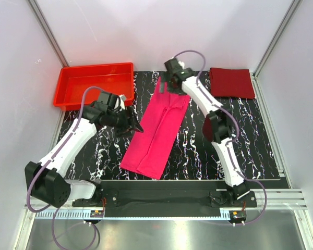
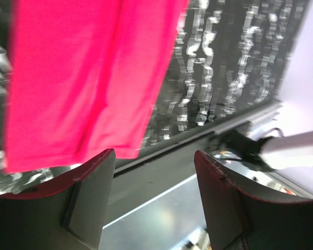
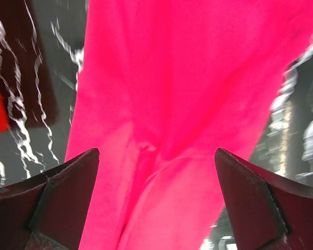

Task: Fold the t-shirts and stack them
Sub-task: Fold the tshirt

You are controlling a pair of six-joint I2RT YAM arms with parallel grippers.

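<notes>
The magenta-pink t-shirt (image 1: 155, 127) lies on the black marbled mat as a long narrow strip, folded lengthwise and running from far centre to near centre-left. The dark maroon t-shirt (image 1: 231, 82) lies folded in a rectangle at the far right. My left gripper (image 1: 135, 126) is open and empty beside the pink strip's left edge; its wrist view shows the pink shirt (image 2: 88, 78) above the open jaws (image 2: 154, 156). My right gripper (image 1: 167, 87) is open over the strip's far end; its jaws (image 3: 156, 156) straddle a crease in the pink cloth (image 3: 188, 78) without holding it.
A rigid red plastic tray (image 1: 94, 83) stands at the far left, just behind my left arm. The black marbled mat (image 1: 235, 135) covers the table. White walls enclose the back and both sides. The arms' base rail (image 1: 167, 195) runs along the near edge.
</notes>
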